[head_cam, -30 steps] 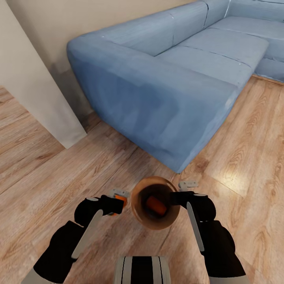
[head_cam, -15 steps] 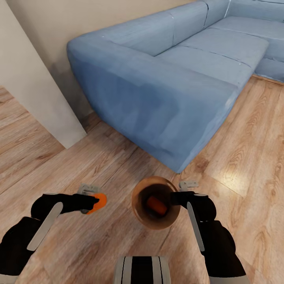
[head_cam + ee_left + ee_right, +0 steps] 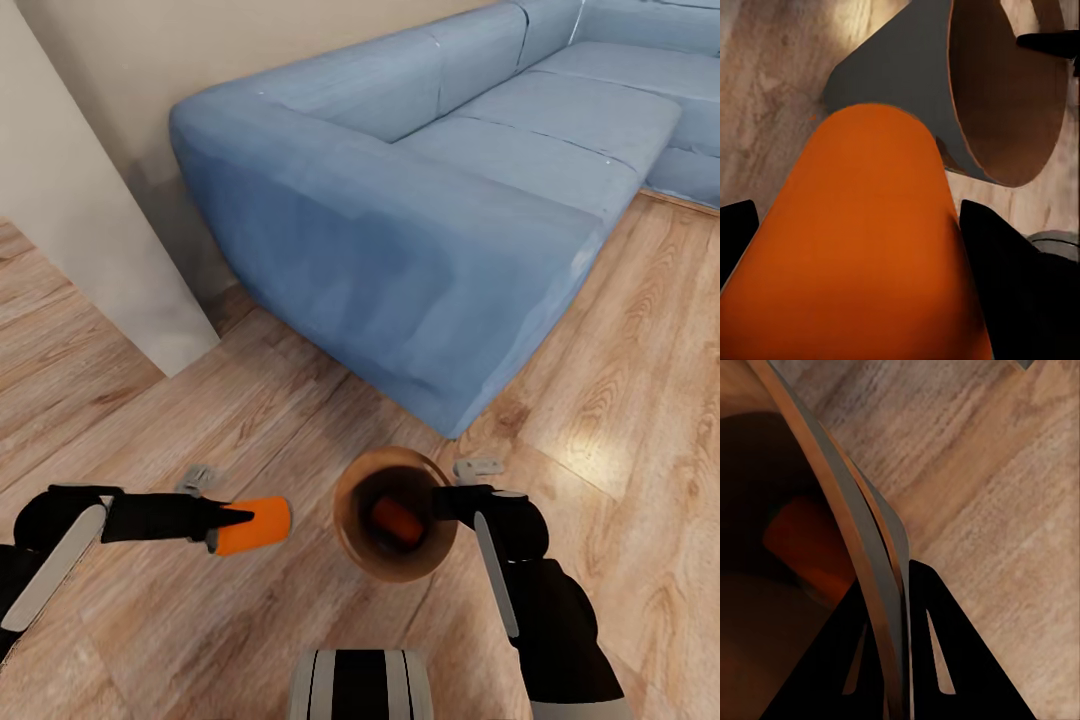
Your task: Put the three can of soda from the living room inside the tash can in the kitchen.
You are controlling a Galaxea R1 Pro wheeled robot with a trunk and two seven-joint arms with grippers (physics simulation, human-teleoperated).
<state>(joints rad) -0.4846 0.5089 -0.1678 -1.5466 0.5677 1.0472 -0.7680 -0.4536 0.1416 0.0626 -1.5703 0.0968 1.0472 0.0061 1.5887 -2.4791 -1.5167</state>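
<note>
Left gripper [image 3: 232,521]: it is clamping a small orange cylindrical soda can [image 3: 252,525] between its two black fingers, with the can lying sideways and sticking out past the fingertips toward the bucket.
Left gripper, wrist view: the orange can [image 3: 862,247] is sitting tight between the black fingers [image 3: 1009,289], which are pressing on both of its sides; the jaws are only as far apart as the can is wide.
Right gripper [image 3: 447,503]: it is pinching the thin wall of a small round brown wooden bucket [image 3: 350,480] at the rim, on the bucket's right side.
Right gripper, wrist view: one black finger [image 3: 945,660] is lying on the outer face of the bucket wall [image 3: 851,536] and the other on the inner face, nearly closed, with just the wall between them.
Bucket contents: a second orange soda can [image 3: 397,520] is lying on its side at the bottom, also showing as an orange shape [image 3: 802,547] in the right wrist view.
Held can and bucket: they are apart, the can just beside the bucket's left rim and outside it.
Surroundings: a pale wooden plank floor [image 3: 300,420] is lying below both arms, with a large blue fabric sofa [image 3: 420,200] ahead and a beige wall corner [image 3: 90,230] at the left.
</note>
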